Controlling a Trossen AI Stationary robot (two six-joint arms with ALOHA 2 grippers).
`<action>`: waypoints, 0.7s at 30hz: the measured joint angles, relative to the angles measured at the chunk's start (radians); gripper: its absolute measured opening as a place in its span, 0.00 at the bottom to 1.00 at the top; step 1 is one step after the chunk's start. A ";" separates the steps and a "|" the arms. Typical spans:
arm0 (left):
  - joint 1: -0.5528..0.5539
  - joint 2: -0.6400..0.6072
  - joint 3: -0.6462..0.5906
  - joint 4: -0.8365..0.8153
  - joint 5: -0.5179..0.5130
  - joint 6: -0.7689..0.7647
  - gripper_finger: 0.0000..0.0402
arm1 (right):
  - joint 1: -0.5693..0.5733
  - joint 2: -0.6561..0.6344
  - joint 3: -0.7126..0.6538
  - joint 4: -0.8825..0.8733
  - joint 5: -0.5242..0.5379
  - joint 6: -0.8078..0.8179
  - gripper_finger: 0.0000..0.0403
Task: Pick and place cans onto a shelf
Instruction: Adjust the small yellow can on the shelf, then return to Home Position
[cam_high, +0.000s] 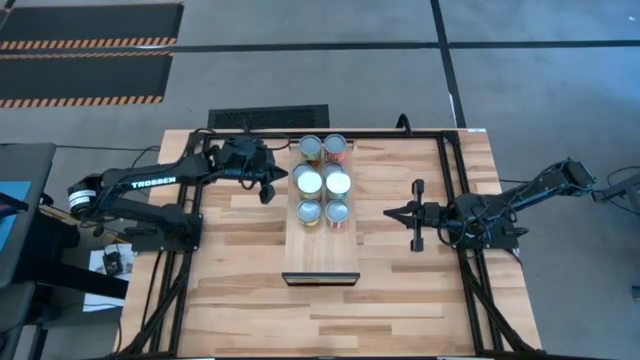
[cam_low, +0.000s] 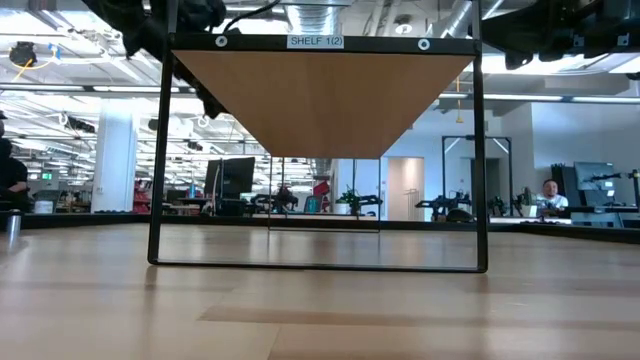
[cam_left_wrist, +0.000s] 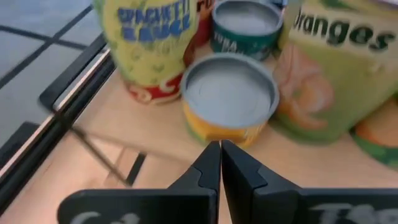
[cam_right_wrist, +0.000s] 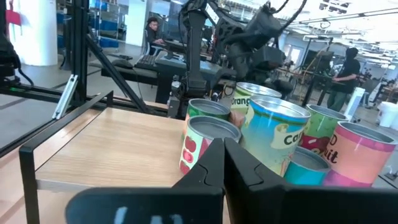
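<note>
Eight cans (cam_high: 323, 180) stand upright in two rows of four on the far half of the light-wood shelf (cam_high: 320, 255), which shows from below in the low view (cam_low: 320, 95). My left gripper (cam_high: 268, 192) is shut and empty just left of the cans. In its wrist view it (cam_left_wrist: 219, 155) points at a short yellow can with a silvery top (cam_left_wrist: 230, 93). My right gripper (cam_high: 390, 213) is shut and empty to the right of the cans, pointing at them. In its wrist view it (cam_right_wrist: 224, 152) faces the can group (cam_right_wrist: 273, 134).
The shelf's near half (cam_high: 320, 250) is bare wood. Black frame rails (cam_high: 450, 200) run along the planked tabletop on both sides of the shelf. The shelf's black frame (cam_low: 160, 150) stands on the table. People sit in the room beyond (cam_low: 548, 195).
</note>
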 joint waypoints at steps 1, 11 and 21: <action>0.000 0.011 0.000 0.017 0.013 -0.002 0.00 | 0.000 0.000 0.000 0.000 0.000 0.000 0.04; 0.001 0.105 0.000 0.099 0.028 -0.012 0.00 | 0.000 0.000 0.000 -0.004 0.000 -0.001 0.04; 0.001 0.060 0.000 0.140 0.053 0.023 0.00 | 0.000 0.000 0.000 -0.012 0.000 0.000 0.04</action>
